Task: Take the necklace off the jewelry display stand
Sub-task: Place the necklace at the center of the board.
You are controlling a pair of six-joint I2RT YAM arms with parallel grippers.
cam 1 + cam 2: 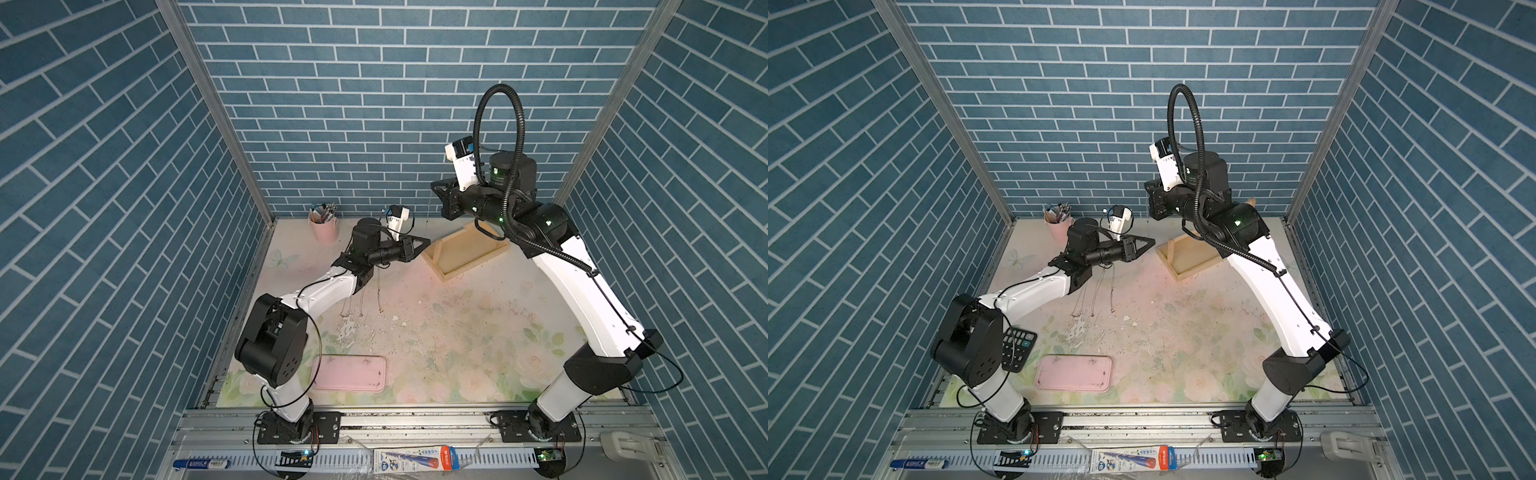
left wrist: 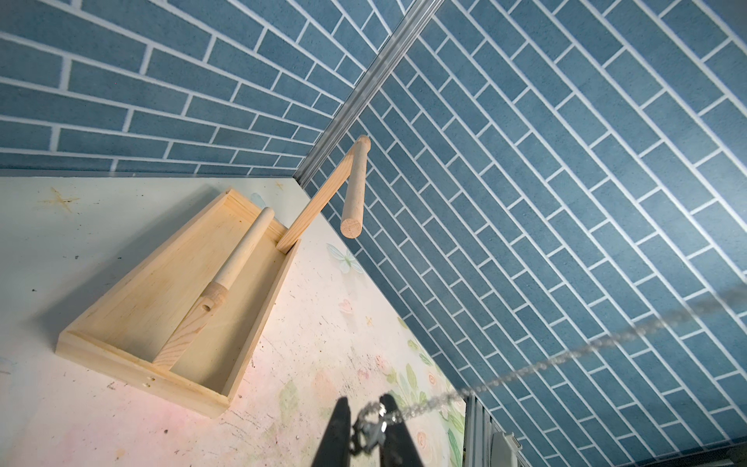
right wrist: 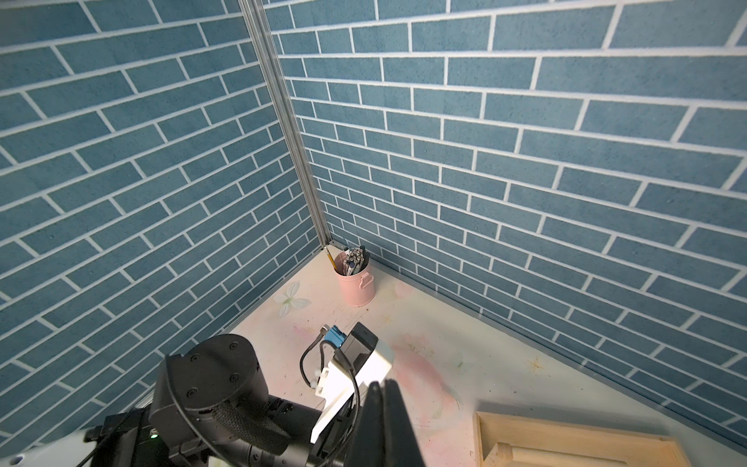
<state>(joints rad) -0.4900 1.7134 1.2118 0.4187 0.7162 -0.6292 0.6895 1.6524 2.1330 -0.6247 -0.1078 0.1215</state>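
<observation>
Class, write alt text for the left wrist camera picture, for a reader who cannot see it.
The left hand is closing on a silver necklace, whose chain stretches away, blurred, to the picture's edge. Beyond it, the pale wooden jewelry display stand, with no chain on it, sits on a floral tabletop against blue brick-patterned walls.

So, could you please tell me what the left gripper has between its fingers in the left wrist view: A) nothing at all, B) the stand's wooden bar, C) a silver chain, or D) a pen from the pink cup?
C: in the left wrist view the left gripper is closing on a bunched silver chain, which runs off from the fingers in a straight line, apart from the jewelry display stand.
</observation>
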